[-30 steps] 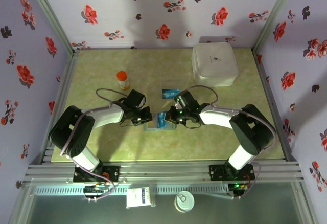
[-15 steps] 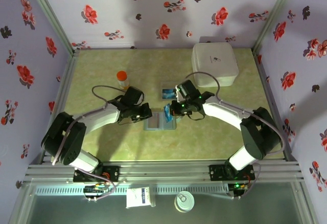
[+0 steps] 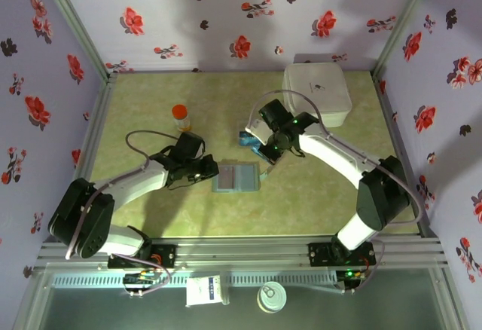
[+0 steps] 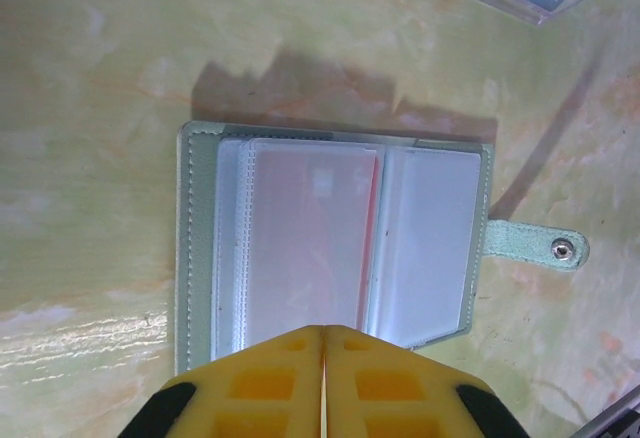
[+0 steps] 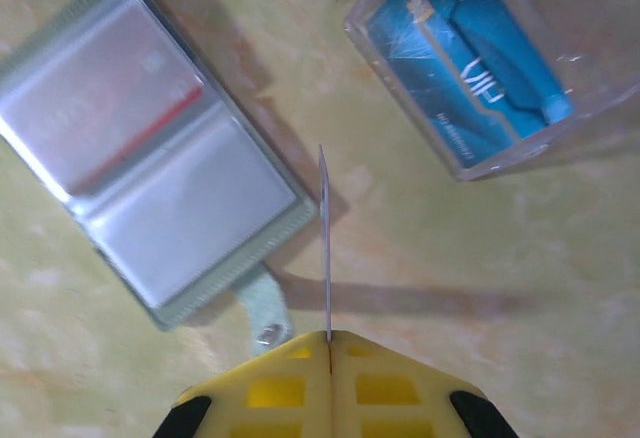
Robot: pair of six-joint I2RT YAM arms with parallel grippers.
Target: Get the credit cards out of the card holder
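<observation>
Orange and upright, a small bottle [image 3: 181, 116] stands at the left of the mottled green tabletop [image 3: 316, 194], well apart from everything else. To its right, the left tool [image 3: 208, 170] sits at the left edge of the card holder [image 3: 236, 177]. Its yellow fingers [image 4: 270, 388] are pressed together with nothing between them. The card holder lies open and flat with its cloudy sleeves facing up and its snap strap [image 4: 535, 246] stretched out on the tabletop. A red card [image 4: 310, 248] shows through one sleeve beside the fold.

Past the holder's far right corner, the right tool [image 3: 263, 151] hovers over bare tabletop. It is pinched tight on a thin card [image 5: 324, 248], seen edge-on from the right wrist and clear of the holder. Just beyond lies a clear plastic case [image 5: 480, 78] with a teal card [image 5: 470, 68] inside. From overhead, the right arm covers part of that case. A large white box [image 3: 316, 94] fills the far right corner.
</observation>
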